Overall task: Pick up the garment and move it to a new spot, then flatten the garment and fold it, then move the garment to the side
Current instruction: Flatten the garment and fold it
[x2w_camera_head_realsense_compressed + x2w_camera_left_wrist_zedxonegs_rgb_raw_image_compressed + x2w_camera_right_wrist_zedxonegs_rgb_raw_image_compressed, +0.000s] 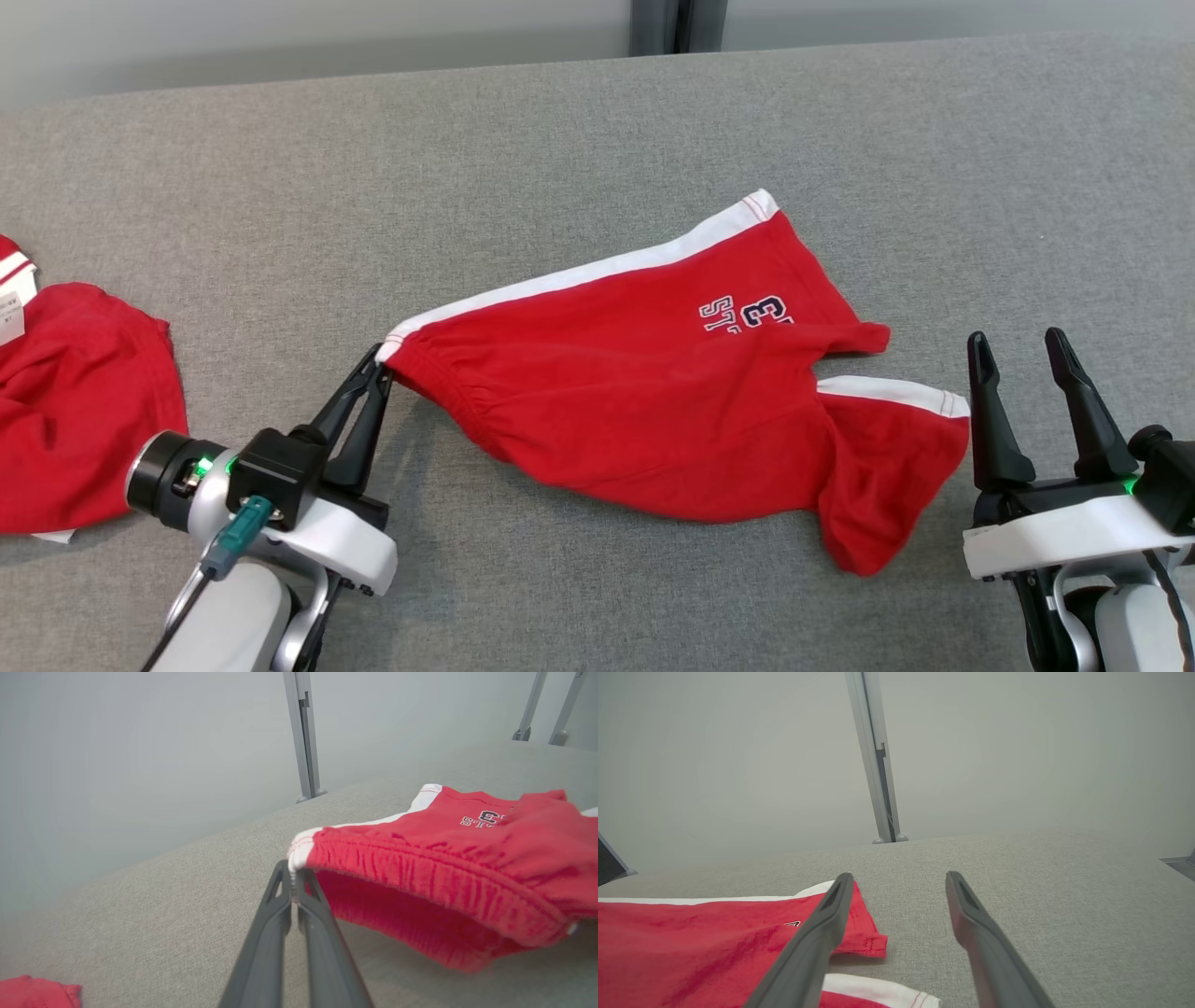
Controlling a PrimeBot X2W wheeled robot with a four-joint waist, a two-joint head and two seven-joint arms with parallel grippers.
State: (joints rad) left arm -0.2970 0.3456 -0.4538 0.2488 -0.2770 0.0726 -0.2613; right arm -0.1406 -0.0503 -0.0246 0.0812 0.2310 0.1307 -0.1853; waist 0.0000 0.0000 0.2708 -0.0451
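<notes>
The garment (653,392) is a pair of red shorts with white side stripes and dark lettering, spread across the middle of the grey surface. My left gripper (381,364) is shut on the white corner of its waistband, lifting that corner slightly; the left wrist view shows the garment (444,868) with the gripper (293,877) pinching the waistband's white end. My right gripper (1018,347) stands open just right of the lower leg's white hem, holding nothing. In the right wrist view its fingers (831,914) spread wide above the garment's (714,942) leg edge.
Another red garment (75,401) with white trim lies crumpled at the left edge of the grey fabric table (597,140). A pale wall with a metal post (667,23) runs behind the table's far edge.
</notes>
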